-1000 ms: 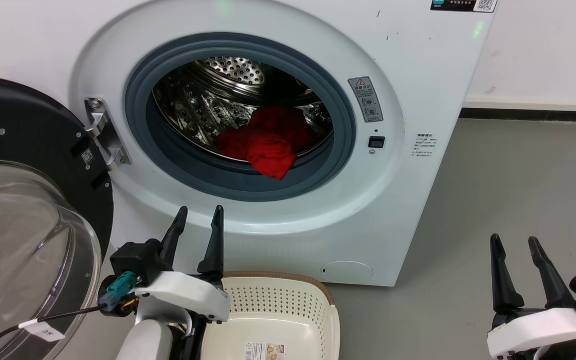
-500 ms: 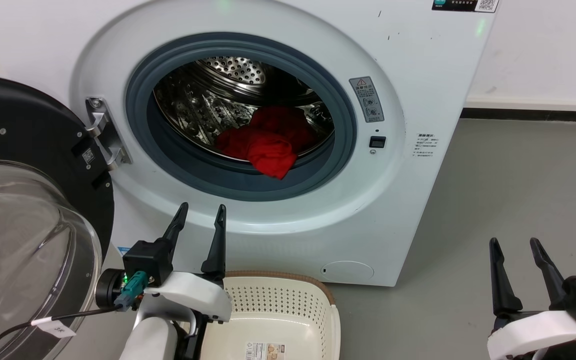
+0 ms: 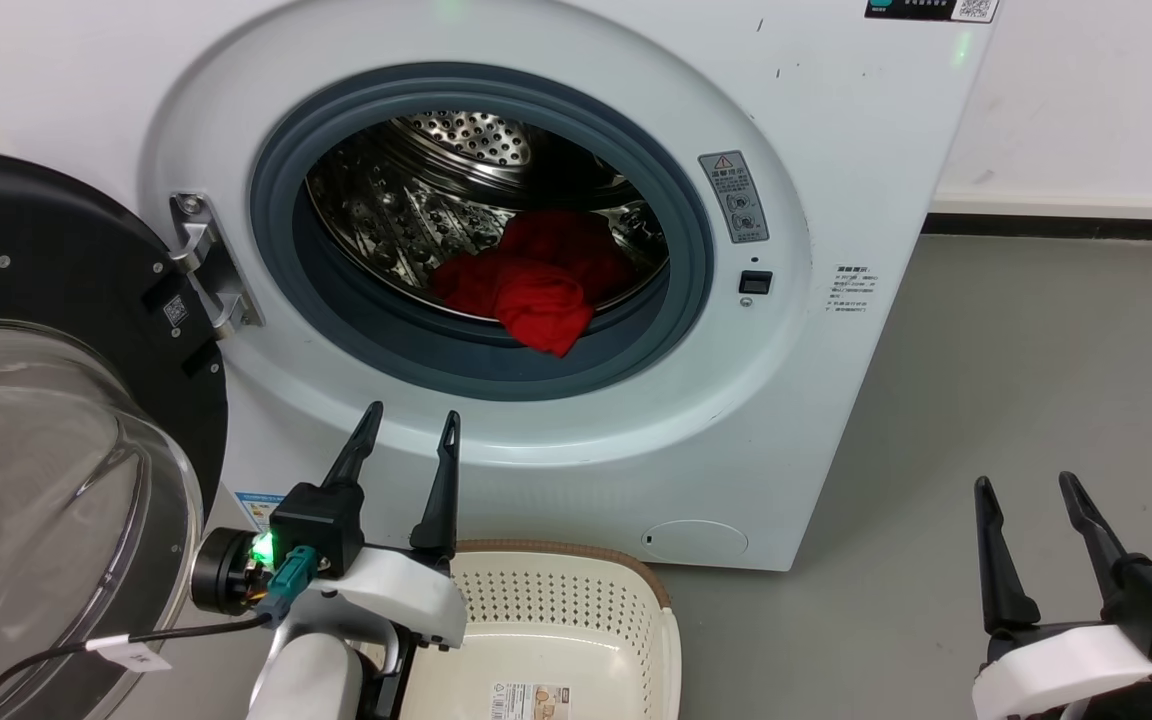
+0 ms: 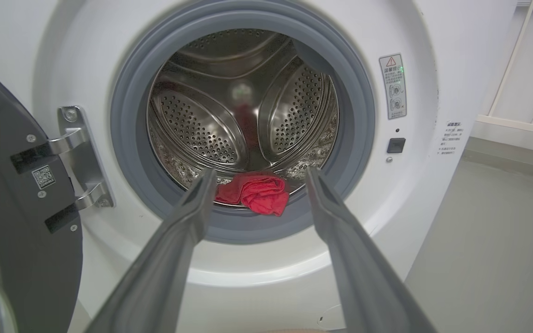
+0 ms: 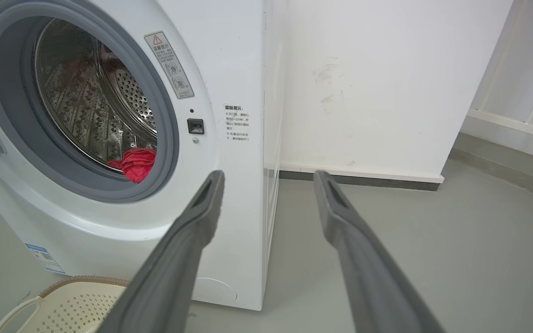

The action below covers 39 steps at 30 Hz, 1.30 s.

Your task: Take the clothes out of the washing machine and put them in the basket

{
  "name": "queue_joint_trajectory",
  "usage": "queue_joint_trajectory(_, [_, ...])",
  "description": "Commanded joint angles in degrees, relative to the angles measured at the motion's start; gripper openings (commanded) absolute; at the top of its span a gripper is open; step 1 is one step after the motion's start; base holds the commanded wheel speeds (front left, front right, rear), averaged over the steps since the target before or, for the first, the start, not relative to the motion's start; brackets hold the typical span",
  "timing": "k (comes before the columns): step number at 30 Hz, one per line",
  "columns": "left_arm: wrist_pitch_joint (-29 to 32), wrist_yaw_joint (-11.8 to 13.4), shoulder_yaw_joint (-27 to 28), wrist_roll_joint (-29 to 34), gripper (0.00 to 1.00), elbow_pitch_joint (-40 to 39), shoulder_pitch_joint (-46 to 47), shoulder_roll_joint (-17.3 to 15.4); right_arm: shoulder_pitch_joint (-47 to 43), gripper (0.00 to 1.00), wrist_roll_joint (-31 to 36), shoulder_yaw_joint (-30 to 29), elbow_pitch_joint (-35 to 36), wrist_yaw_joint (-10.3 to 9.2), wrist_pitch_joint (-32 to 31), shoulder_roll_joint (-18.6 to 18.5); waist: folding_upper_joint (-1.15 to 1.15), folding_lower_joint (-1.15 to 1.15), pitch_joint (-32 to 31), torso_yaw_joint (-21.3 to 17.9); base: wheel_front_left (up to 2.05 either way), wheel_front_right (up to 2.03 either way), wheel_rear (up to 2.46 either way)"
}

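Left gripper (image 3: pixel 414 412) and right gripper (image 3: pixel 1024 482), both spread and empty, before the washer (image 3: pixel 836 150).
The left points at the drum's mouth, near the basket (image 3: pixel 576 610); the right is over the floor. The clothes (image 3: pixel 536 285) lie in the drum, spilling onto the seal.

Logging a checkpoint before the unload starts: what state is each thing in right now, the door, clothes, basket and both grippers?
door: swung open to the left.
clothes: bunched at the front of the drum, one fold over the grey seal, ungripped.
basket: on the floor before the washing machine, no clothes in its visible part.
left gripper: open, empty, pointing at the drum opening.
right gripper: open, empty.
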State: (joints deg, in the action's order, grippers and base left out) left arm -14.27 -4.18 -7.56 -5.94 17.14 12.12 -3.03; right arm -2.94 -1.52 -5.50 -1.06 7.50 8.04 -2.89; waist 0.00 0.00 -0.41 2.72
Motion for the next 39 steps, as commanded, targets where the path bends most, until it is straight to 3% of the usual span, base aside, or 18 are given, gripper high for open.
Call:
queue_joint_trajectory(1, [-0.49, 0.33, -0.06, 1.14, 1.00, 0.16, 0.81, -0.16, -0.84, 1.00, 1.05, 0.01, 0.43, -0.02, 0.43, 0.03, 0.00, 0.00, 0.03, -0.01, 0.00, 0.00, 0.00])
queue_joint_trajectory(23, [-0.96, 1.03, 0.80, 1.91, 1.00, 0.90, 1.43, 0.08, -0.07, 1.00, 1.96, 0.15, 0.40, -0.02, 0.58, 0.03, 0.00, 0.00, 1.12, -0.13, 0.00, 0.00, 0.00])
queue_joint_trajectory(39, [-0.95, 3.45, 2.97, 2.48, 1.00, 7.99, 18.49, -1.00, 8.85, 1.00, 1.05, 5.28, 2.78, -0.02, 1.75, 0.04, 0.00, 0.00, 17.00, -6.78, 0.00, 0.00, 0.00])
